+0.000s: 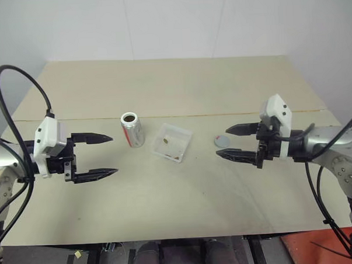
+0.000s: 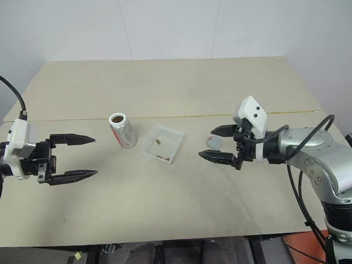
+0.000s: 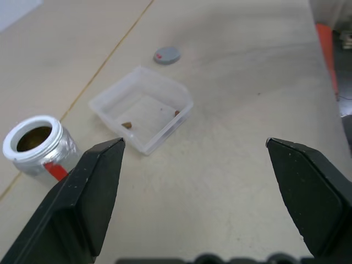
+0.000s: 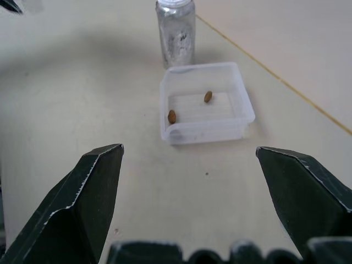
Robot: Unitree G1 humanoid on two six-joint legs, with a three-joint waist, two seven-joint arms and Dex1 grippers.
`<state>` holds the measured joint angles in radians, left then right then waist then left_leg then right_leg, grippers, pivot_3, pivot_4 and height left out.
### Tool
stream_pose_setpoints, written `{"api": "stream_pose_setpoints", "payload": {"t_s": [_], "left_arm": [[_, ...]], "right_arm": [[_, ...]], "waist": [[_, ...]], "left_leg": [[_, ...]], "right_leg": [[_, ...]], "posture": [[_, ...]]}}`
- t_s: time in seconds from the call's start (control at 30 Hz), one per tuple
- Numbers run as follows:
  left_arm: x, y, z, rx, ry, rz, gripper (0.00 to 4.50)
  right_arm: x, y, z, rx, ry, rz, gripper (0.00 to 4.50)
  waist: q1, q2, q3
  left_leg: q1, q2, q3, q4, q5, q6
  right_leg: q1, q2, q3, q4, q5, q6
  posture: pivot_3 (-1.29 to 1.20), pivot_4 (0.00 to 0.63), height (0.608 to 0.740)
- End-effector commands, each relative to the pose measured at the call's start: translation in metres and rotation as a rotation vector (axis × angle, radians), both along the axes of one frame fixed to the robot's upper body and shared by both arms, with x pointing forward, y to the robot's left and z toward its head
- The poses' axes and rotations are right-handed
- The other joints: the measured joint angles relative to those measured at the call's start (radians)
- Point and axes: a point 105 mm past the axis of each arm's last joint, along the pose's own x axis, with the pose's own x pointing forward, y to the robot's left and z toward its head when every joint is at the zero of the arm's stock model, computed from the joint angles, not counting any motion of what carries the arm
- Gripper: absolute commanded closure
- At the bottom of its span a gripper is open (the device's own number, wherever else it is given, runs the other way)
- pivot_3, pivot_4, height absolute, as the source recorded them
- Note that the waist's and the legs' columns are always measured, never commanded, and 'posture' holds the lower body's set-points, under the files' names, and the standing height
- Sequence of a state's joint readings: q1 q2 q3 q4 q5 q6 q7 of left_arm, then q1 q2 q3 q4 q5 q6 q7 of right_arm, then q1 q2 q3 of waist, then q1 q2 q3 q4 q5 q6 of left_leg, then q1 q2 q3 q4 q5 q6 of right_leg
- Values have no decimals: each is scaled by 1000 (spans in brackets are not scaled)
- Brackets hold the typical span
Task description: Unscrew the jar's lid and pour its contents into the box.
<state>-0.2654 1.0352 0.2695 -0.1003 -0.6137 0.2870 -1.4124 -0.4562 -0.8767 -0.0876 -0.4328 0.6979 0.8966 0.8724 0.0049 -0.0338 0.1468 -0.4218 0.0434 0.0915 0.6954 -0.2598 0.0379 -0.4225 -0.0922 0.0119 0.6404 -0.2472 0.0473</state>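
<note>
The jar (image 1: 131, 130) stands upright and uncapped on the counter (image 1: 167, 191), just beside the clear box (image 1: 172, 142); it looks light, stiff and slick-sided, best gripped around its middle. Two brownish pieces (image 4: 172, 116) lie in the box, the lid (image 1: 222, 140) flat beyond. Both the left tool (image 1: 98, 154) and right tool (image 1: 235, 141) gape empty; nothing blocks the way.

Beige table (image 1: 162, 86) against white wall (image 1: 159, 21)

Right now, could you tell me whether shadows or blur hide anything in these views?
Head views: even light, soft shadows, jar, box and lid sharp. Left wrist view: near fingers soft-edged, the box sharp. Right wrist view: a soft shadow beside the jar, brown pieces clear.
</note>
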Motion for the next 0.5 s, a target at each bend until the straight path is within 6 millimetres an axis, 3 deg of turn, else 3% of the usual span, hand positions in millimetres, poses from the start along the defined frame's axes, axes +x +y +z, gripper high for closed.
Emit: {"api": "stream_pose_setpoints", "payload": {"t_s": [0.03,0.5], "left_arm": [[-2,-3,9,-24,-21,-43,19],[-1,-9,5,-66,6,-80,19]], "right_arm": [[-4,-1,15,-10,-82,6,0],[-12,-4,18,1,-86,-17,0]], "waist": [[0,0,0],[2,0,0]], "left_leg": [[0,0,0,0,0,0],[0,0,-1,0,0,0]], "right_leg": [[0,0,0,0,0,0],[0,0,1,0,0,0]], "posture": [[0,150,740],[0,150,740]]}}
